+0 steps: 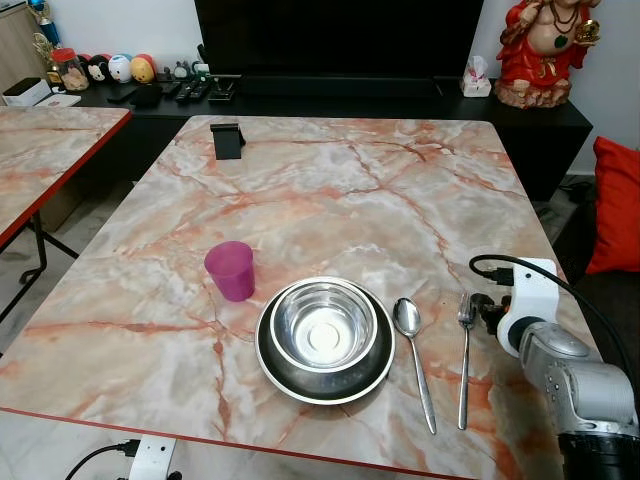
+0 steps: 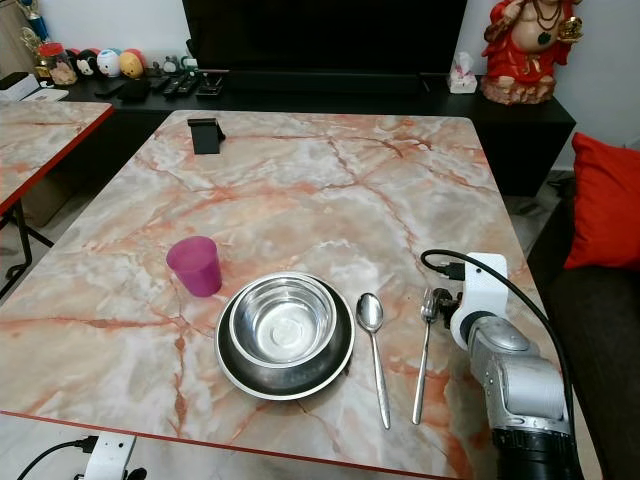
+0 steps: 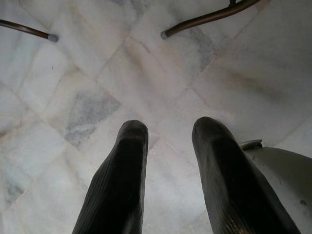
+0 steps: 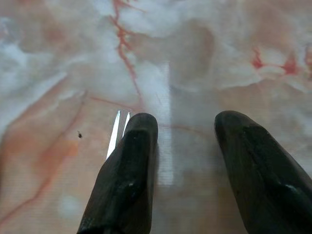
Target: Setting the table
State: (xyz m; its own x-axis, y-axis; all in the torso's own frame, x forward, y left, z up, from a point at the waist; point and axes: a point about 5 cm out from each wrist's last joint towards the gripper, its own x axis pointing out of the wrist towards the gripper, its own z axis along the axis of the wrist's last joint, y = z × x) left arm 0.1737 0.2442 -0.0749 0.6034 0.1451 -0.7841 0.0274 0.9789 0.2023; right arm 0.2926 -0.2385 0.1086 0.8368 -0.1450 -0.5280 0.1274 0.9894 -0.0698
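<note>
On the marble table point(image 1: 330, 190) a pink cup point(image 1: 230, 270) stands left of a steel bowl point(image 1: 325, 325) that sits in a dark steel plate point(image 1: 275, 370). To the right of the plate lie a spoon point(image 1: 412, 340) and a fork point(image 1: 464, 350), side by side. My right gripper point(image 1: 484, 306) hovers low just right of the fork's head. In the right wrist view it point(image 4: 187, 122) is open over bare marble, with the fork tines point(image 4: 118, 130) beside one finger. My left gripper point(image 3: 168, 129) hangs open over the tiled floor.
A black phone stand point(image 1: 228, 140) sits at the table's far left. A second marble table point(image 1: 40, 150) is on the left, a red cushion point(image 1: 615, 205) on the right. The white camera mount of my left gripper shows below the front edge. Chair legs point(image 3: 204, 18) rest on the floor.
</note>
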